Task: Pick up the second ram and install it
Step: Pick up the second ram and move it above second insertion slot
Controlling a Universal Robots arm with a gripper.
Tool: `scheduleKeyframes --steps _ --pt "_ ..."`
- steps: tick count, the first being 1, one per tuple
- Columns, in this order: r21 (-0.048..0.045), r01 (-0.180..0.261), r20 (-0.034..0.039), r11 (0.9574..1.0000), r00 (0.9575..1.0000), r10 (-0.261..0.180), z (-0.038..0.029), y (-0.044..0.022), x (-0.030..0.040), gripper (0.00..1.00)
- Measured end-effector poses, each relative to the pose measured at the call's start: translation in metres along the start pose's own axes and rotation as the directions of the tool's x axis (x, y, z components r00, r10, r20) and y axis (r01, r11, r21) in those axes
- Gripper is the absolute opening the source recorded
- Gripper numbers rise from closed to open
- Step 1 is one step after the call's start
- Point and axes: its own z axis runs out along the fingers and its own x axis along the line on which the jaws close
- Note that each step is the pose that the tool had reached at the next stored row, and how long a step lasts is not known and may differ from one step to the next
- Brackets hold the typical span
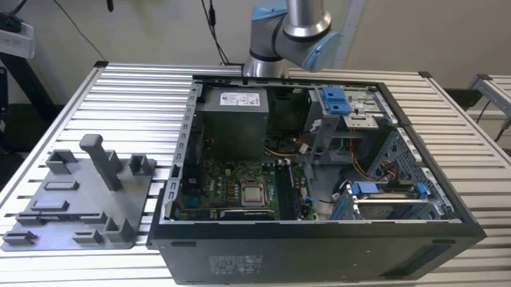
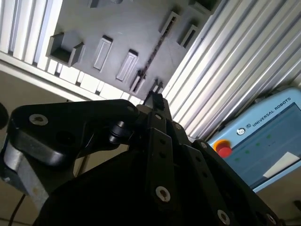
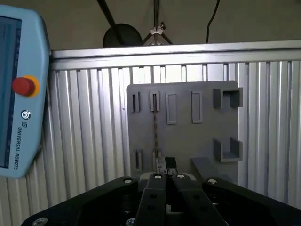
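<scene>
The second ram (image 3: 155,123) is a thin dark stick seen edge-on, standing between two slots of the grey tray (image 3: 188,136). In the second wrist view the ram (image 2: 151,55) runs across the same tray (image 2: 117,28). My gripper (image 3: 166,164) hangs high above the tray, well apart from the stick, in line with its near end. Its black fingertips (image 2: 155,98) meet with nothing between them. In the exterior view the tray (image 1: 72,209) lies at the exterior view's left, beside the open computer case (image 1: 319,239) with the green motherboard (image 1: 231,194).
A slatted aluminium table (image 1: 136,89) carries the tray and the case. A teach pendant (image 3: 19,94) with a red button lies on the slats near the tray. The arm's base (image 1: 291,30) stands behind the case. Drive cages with blue clips (image 1: 335,101) fill one side of the case.
</scene>
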Motion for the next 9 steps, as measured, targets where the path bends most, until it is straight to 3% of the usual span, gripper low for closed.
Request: scheduleKeyframes --steps 9 --pt "-0.0002 0.005 0.0000 1.0000 1.0000 -0.005 0.0000 -0.0001 -0.0001 0.11"
